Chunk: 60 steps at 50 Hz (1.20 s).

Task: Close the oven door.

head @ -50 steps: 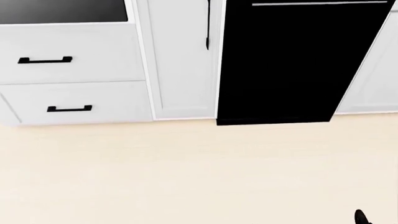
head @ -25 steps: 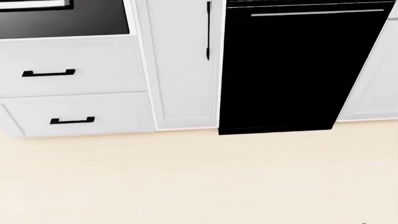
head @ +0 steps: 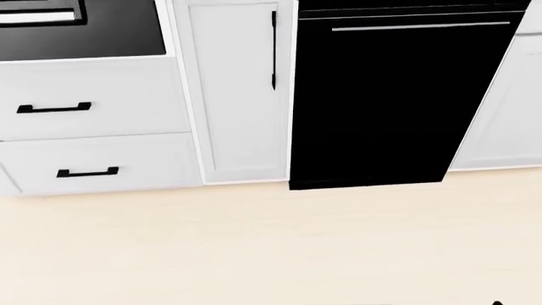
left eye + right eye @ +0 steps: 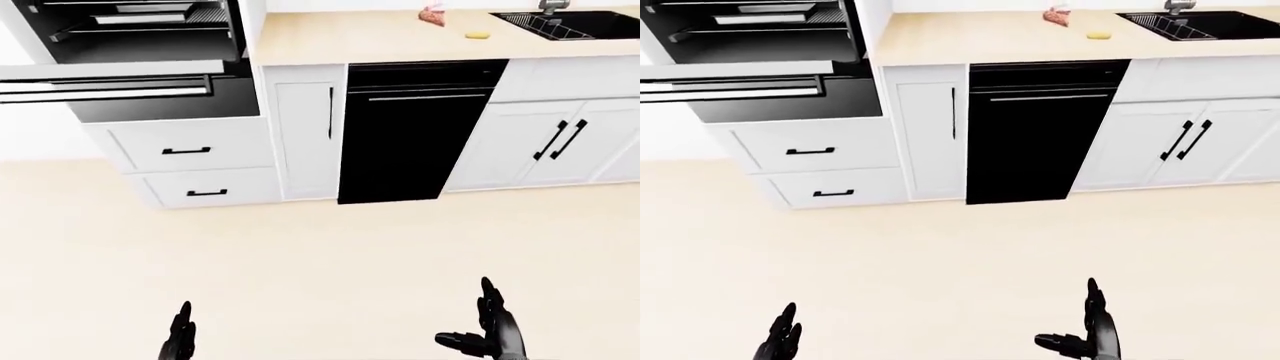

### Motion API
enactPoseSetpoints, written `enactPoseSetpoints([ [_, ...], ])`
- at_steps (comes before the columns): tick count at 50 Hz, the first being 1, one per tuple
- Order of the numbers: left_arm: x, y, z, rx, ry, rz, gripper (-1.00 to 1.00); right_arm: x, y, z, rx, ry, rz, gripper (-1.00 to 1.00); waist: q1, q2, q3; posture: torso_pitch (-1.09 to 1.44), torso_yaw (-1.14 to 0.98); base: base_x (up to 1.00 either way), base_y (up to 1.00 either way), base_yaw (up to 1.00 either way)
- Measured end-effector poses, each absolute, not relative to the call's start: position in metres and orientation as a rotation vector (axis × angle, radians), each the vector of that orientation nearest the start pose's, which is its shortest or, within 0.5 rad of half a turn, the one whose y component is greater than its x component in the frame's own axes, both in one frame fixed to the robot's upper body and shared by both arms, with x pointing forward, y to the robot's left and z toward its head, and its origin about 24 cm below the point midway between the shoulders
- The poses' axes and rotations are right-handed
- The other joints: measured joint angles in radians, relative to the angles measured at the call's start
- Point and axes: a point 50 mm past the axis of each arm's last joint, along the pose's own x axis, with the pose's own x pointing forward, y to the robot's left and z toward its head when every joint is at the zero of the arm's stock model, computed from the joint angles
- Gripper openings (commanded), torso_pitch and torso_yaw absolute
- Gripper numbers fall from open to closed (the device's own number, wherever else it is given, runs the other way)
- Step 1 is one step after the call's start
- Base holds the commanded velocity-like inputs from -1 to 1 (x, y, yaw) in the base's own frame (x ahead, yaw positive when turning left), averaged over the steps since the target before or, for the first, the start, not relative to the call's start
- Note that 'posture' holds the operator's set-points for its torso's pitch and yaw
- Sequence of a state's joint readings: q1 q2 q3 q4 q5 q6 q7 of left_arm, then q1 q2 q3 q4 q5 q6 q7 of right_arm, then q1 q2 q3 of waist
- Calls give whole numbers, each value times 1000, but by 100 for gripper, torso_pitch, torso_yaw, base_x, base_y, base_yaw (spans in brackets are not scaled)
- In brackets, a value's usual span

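Observation:
The oven [image 4: 140, 34] sits at the upper left of the left-eye view, its cavity and racks exposed. Its door [image 4: 110, 84] hangs folded down flat, with a silver handle along the near edge. In the head view only the door's dark glass [image 3: 81, 28] and part of its handle show at the top left. My left hand [image 4: 181, 339] and right hand [image 4: 490, 330] are low at the bottom of the eye views, fingers spread and holding nothing, far from the oven across the floor.
Two white drawers [image 4: 190, 166] sit below the oven. To the right stand a narrow white cabinet [image 4: 305, 127], a black dishwasher [image 4: 410, 135], and double doors [image 4: 560, 142]. The counter [image 4: 380, 34] carries small food items and a sink [image 4: 570, 22]. Beige floor [image 4: 320, 255] lies between.
The head view has shifted: cabinets and dishwasher slid down and slightly left in the picture, showing more of the oven door's glass. The camera moved, not the furniture.

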<state>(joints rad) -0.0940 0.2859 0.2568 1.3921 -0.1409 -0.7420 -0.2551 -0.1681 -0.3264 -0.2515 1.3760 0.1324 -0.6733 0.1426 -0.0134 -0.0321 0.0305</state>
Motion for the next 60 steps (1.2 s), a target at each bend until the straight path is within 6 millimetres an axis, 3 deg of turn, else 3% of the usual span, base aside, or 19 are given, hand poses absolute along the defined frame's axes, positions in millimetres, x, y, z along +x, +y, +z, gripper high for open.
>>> enactPoseSetpoints([
  [4, 148, 277, -105, 45, 473, 203, 100, 173, -291, -93, -93, 457, -284, 100, 3, 48, 2, 0, 0, 0, 15, 0],
  [7, 148, 277, -104, 47, 467, 202, 100, 171, -290, -94, -92, 467, -282, 100, 4, 106, -5, 0, 0, 0, 16, 0],
  [8, 147, 279, -104, 51, 469, 205, 100, 171, -288, -95, -88, 467, -281, 100, 9, 112, -11, 0, 0, 0, 15, 0],
  [12, 143, 283, -105, 50, 481, 231, 100, 170, -279, -101, -77, 493, -244, 100, 21, 94, -3, 0, 0, 0, 16, 0],
  [15, 142, 283, -105, 47, 483, 230, 100, 169, -281, -100, -80, 497, -251, 100, 19, 66, -1, 0, 0, 0, 15, 0],
  [21, 143, 281, -105, 48, 484, 215, 100, 173, -286, -95, -94, 466, -270, 100, 18, -9, 0, 0, 0, 0, 17, 0],
  [23, 144, 282, -105, 52, 479, 216, 100, 173, -286, -95, -97, 466, -269, 100, 16, -50, -2, 0, 0, 0, 29, 0],
  [25, 146, 276, -106, 37, 479, 207, 100, 172, -289, -95, -99, 475, -281, 100, -2, -40, 5, 0, 0, 0, 29, 0],
  [28, 143, 271, -110, 32, 499, 182, 100, 167, -291, -97, -95, 491, -296, 100, -12, -43, -7, 0, 0, 0, 28, 0],
  [32, 145, 276, -107, 41, 485, 192, 100, 170, -291, -95, -97, 477, -294, 100, -7, 0, 3, 0, 0, 0, 29, 0],
  [36, 147, 278, -105, 43, 471, 205, 100, 169, -290, -96, -93, 481, -288, 100, -5, 65, 4, 0, 0, 0, 29, 0],
  [38, 147, 278, -105, 42, 472, 205, 100, 169, -290, -96, -93, 482, -287, 100, -2, 111, -3, 0, 0, 0, 29, 0],
  [39, 147, 281, -104, 45, 474, 208, 100, 171, -288, -96, -88, 478, -285, 100, 3, 115, -9, 0, 0, 0, 29, 0],
  [44, 146, 286, -103, 39, 479, 234, 100, 172, -279, -100, -78, 494, -244, 100, 19, 82, -4, 0, 0, 0, 29, 0],
  [52, 147, 283, -104, 38, 480, 218, 100, 173, -287, -96, -87, 472, -275, 100, 11, -7, 4, 0, 0, 0, 29, 0],
  [55, 147, 284, -103, 40, 480, 220, 100, 173, -285, -96, -86, 473, -269, 100, 10, -50, 1, 0, 0, 0, 29, 0],
  [57, 148, 279, -105, 30, 483, 208, 100, 171, -289, -96, -90, 478, -279, 100, -3, -26, 5, 0, 0, 0, 29, 0],
  [60, 145, 275, -108, 27, 500, 189, 100, 167, -290, -98, -87, 493, -290, 100, -8, -32, -8, 0, 0, 0, 29, 0],
])
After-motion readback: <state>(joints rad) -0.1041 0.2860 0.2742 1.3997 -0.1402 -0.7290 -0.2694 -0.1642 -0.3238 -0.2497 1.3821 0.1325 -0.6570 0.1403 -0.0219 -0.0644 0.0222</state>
